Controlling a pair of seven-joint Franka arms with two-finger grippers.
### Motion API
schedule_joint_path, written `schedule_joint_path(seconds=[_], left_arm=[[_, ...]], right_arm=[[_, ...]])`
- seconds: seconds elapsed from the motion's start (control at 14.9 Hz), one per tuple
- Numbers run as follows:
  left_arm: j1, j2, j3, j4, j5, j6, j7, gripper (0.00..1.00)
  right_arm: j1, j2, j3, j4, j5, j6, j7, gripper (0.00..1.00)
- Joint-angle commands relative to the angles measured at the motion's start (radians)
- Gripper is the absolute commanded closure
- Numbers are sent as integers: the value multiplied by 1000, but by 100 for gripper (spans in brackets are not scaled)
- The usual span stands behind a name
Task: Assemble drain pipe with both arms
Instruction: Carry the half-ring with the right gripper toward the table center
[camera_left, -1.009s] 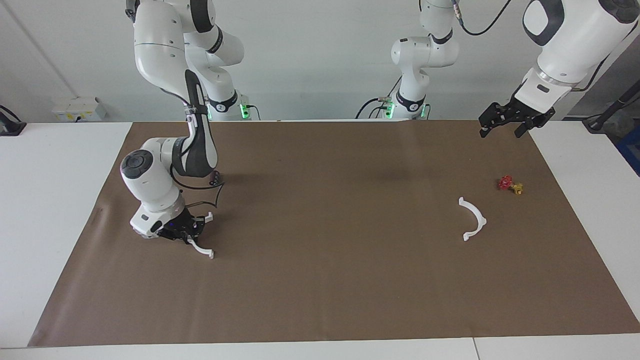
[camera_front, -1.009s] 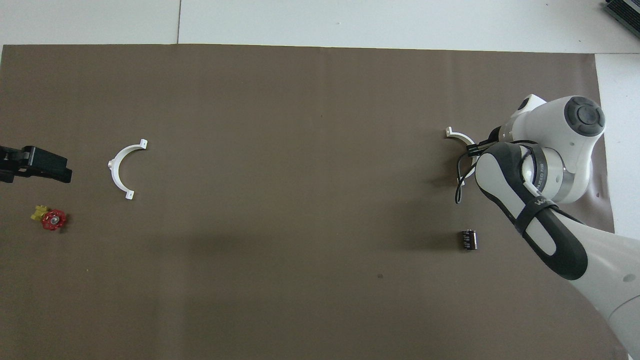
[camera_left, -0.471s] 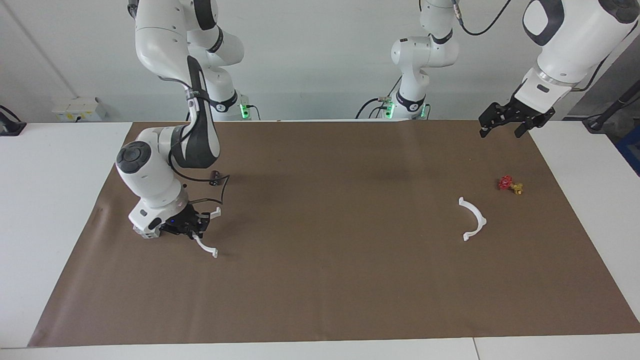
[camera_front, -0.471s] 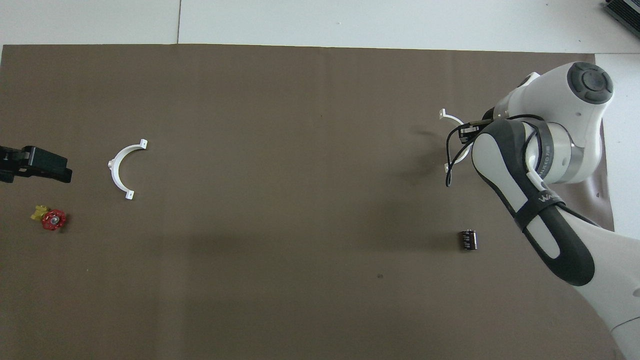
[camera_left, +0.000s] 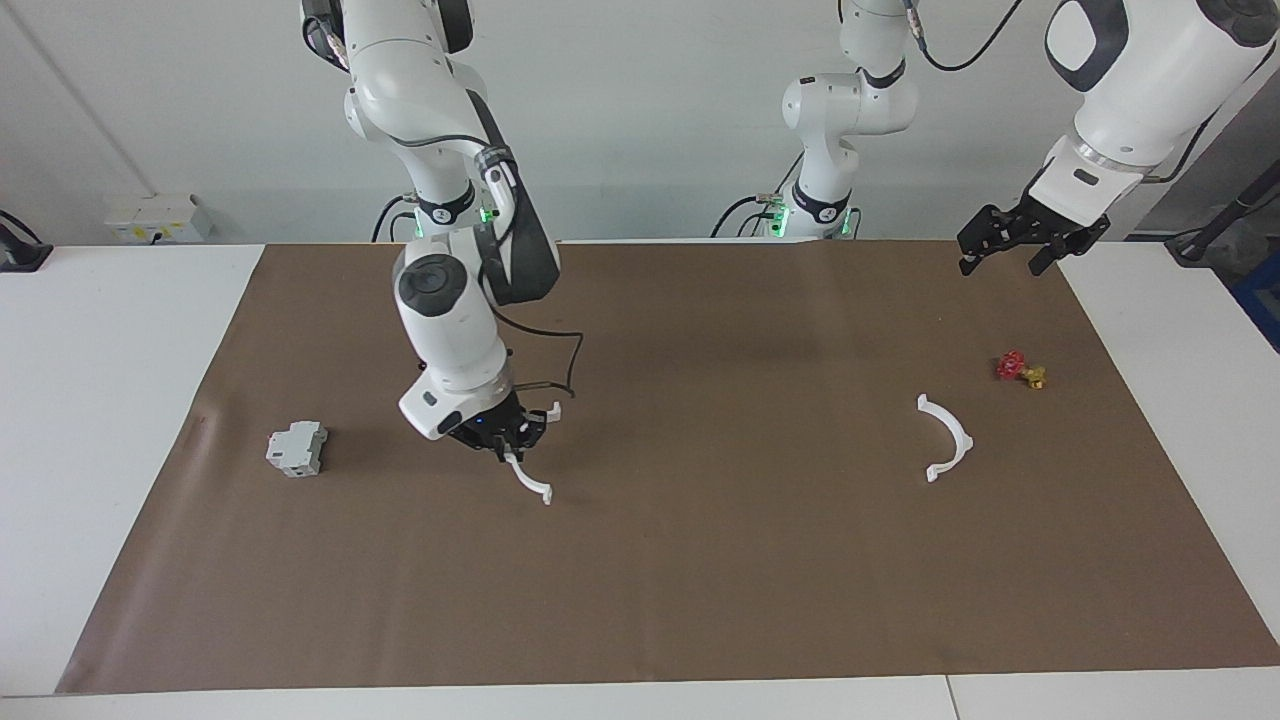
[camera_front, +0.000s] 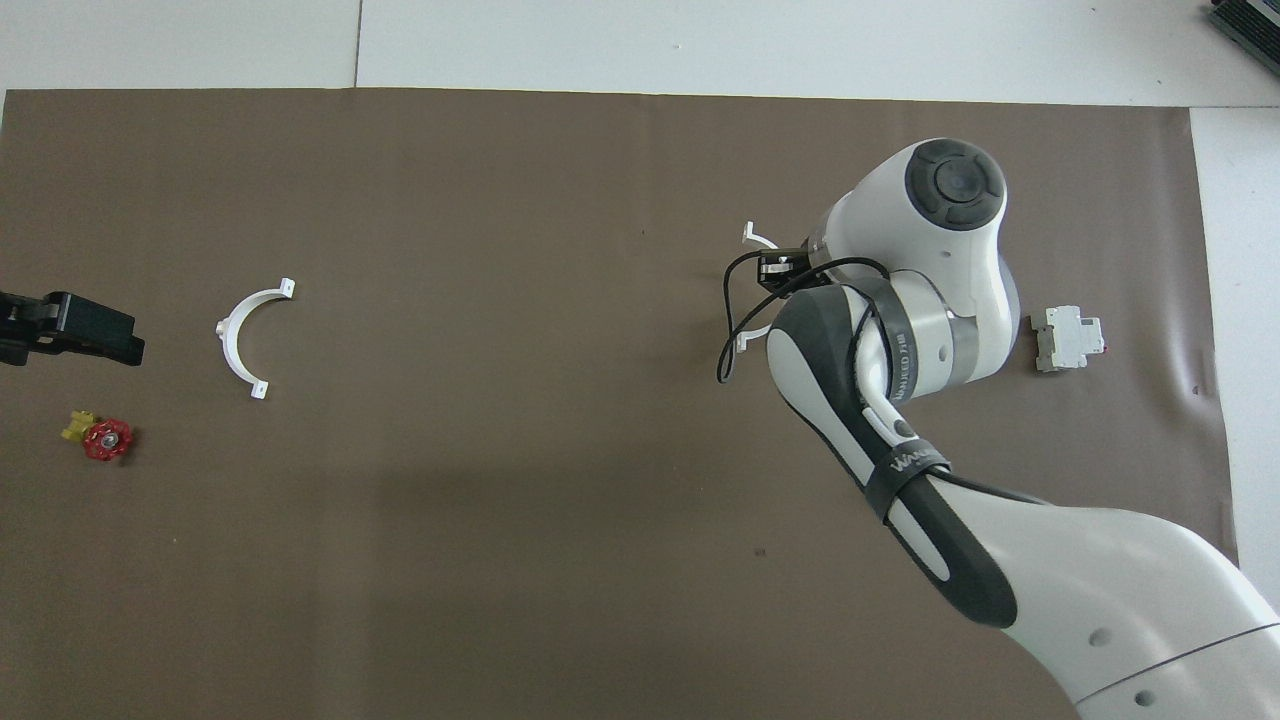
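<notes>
facing: high, toward robots | overhead: steep down | shared: brown mat

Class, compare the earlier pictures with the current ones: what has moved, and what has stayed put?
The right gripper, shut on one white half-ring, has carried it toward the table's middle, uncovering the grey-white device. The other half-ring, the red and gold piece and the open, raised left gripper have stayed as they were.
</notes>
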Motion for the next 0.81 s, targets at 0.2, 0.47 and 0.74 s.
schedule_joint_path(seconds=[0.2, 0.47, 0.74], left_arm=[[8, -14, -7, -20, 16, 9, -4, 0], [8, -14, -7, -20, 16, 10, -2, 0], [8, -14, -7, -20, 16, 10, -4, 0]], right_arm=[[103, 108, -5, 98, 9, 16, 76, 100], [147, 124, -5, 96, -31, 68, 110, 100], [183, 124, -4, 79, -44, 76, 111, 100]])
